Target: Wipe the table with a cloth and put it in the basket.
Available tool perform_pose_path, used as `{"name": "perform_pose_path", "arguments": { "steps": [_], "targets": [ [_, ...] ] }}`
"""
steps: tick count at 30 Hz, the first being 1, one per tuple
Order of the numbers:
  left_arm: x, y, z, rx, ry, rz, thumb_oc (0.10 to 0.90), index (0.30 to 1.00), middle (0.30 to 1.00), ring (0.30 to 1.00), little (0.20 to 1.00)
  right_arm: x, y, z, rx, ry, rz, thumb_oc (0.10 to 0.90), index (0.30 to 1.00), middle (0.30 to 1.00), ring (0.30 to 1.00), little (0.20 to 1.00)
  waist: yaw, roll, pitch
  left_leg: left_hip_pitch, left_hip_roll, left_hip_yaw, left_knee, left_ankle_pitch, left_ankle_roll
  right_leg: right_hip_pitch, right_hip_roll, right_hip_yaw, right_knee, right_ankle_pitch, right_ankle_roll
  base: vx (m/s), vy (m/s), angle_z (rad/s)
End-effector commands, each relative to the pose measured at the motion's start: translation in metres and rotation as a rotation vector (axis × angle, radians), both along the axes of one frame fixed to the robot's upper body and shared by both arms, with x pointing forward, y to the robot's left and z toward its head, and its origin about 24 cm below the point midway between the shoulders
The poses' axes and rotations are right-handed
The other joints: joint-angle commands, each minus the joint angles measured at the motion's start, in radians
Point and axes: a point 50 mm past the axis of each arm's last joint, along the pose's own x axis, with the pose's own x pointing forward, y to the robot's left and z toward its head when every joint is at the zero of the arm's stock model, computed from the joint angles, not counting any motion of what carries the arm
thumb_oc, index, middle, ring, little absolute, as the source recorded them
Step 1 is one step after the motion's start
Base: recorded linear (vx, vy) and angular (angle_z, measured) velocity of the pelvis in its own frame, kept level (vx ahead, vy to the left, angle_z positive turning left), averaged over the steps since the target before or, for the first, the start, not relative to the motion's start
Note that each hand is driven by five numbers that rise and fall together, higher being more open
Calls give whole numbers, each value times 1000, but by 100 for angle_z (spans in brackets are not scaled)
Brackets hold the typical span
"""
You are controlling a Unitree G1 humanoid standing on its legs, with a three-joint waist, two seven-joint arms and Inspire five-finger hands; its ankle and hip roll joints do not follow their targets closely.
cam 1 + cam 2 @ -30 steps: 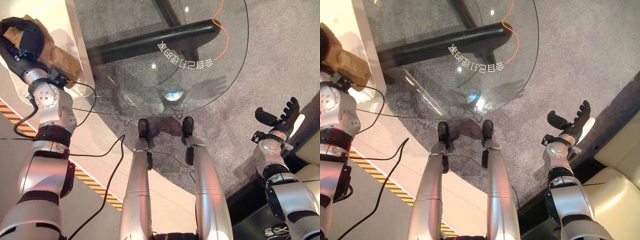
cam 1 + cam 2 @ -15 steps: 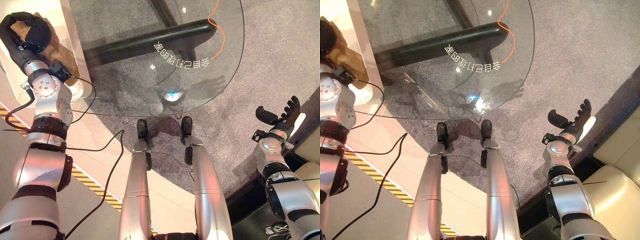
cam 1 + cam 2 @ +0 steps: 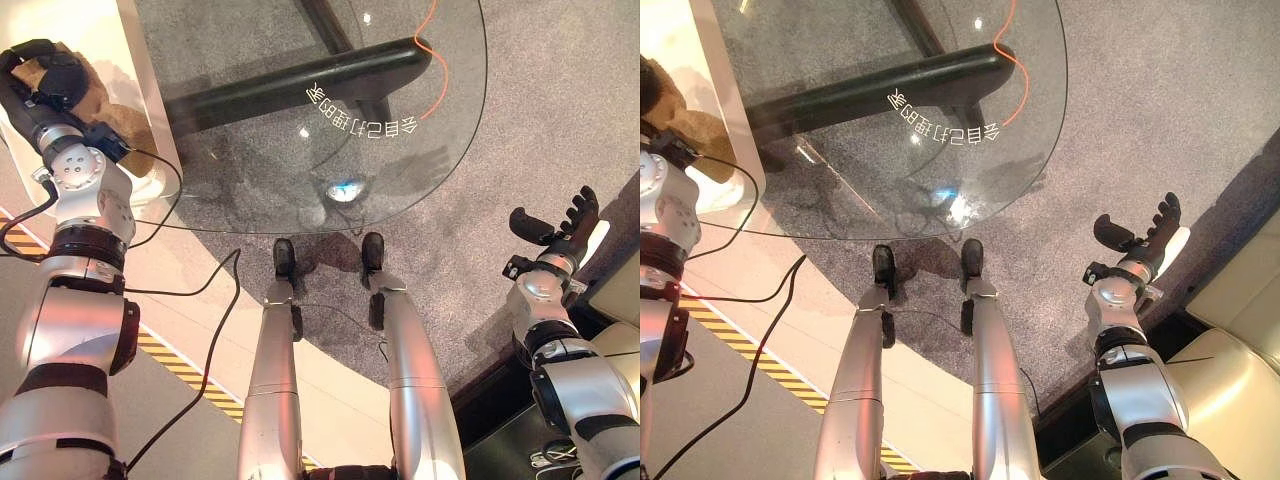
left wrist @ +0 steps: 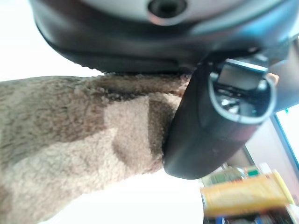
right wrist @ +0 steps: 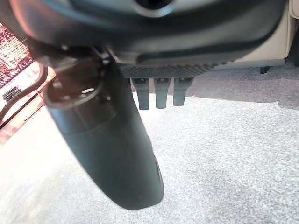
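The robot's left hand (image 3: 48, 75) is curled around a brown fleecy cloth (image 4: 70, 135), holding it over a white counter (image 3: 105, 40) that runs beside the left edge of a round glass table (image 3: 440, 150). A black bar-shaped base (image 3: 300, 85) and an orange cord (image 3: 437, 60) show through the glass. The right hand (image 3: 555, 228) hangs over grey carpet (image 3: 560, 90) well off the table's right edge, fingers spread and holding nothing, with a cream seat (image 3: 1240, 290) just beside it.

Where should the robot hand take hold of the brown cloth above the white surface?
Probably the bunched upper fold of the cloth, from above: it hangs crumpled above the white surface, and the left hand already holds it.
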Motion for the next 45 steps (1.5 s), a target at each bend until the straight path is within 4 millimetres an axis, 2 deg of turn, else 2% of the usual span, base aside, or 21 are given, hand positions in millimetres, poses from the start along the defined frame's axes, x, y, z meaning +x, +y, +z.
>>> {"name": "perform_pose_path", "arguments": {
  "steps": [1,11,19,29,37,39,41,45],
  "targets": [
    [-27,36,37,-2,-120,114,800,900,900,900,900,-14,-35,20,-57,-71,-99,800,900,900,900,900,-2,17,-28,40,-26,71,-11,-47,73,73,30,-6,-37,-47,19,0,0,0],
    [-23,33,36,1,-99,84,800,900,900,900,900,-16,-35,17,-57,-68,-96,800,900,900,900,900,-4,16,-28,38,-25,72,-13,-47,73,71,30,-6,-41,-43,21,0,0,0],
    [-26,33,39,9,-146,100,800,900,900,900,900,-16,-34,15,-49,-65,-94,800,900,900,900,900,-2,16,-28,42,-27,70,-9,-48,74,74,30,-5,-40,-40,23,0,0,0],
    [-27,35,31,12,-127,96,800,900,900,900,900,-21,-34,7,-57,-51,-97,800,900,900,900,900,-3,18,-28,85,-28,66,-51,-19,65,114,31,3,-76,-19,35,0,0,0],
    [-34,39,40,-5,-205,147,800,900,900,900,900,-19,-33,6,-52,-44,-77,800,900,900,900,900,-2,7,-28,97,-24,64,-54,-25,62,131,33,4,-88,-23,32,-16,-27,-2],
    [-36,39,42,-5,-239,166,800,900,900,900,900,-19,-30,3,-54,-27,-63,800,900,900,900,900,-2,6,-28,107,-25,64,-53,-27,61,138,35,8,-87,-23,32,-12,-38,-1],
    [-38,38,39,16,-259,173,800,900,900,900,900,-20,-26,-10,-39,25,-7,800,900,900,900,900,-2,6,-28,134,-30,62,-53,-28,57,162,42,15,-90,-21,34,-8,-58,-1],
    [-41,45,7,1,-228,133,800,900,900,900,900,-27,-15,-45,-1,181,97,800,900,900,900,900,9,3,-28,252,-46,58,-102,-16,52,269,44,15,-143,-8,44,-15,-49,0]
  ]
}}
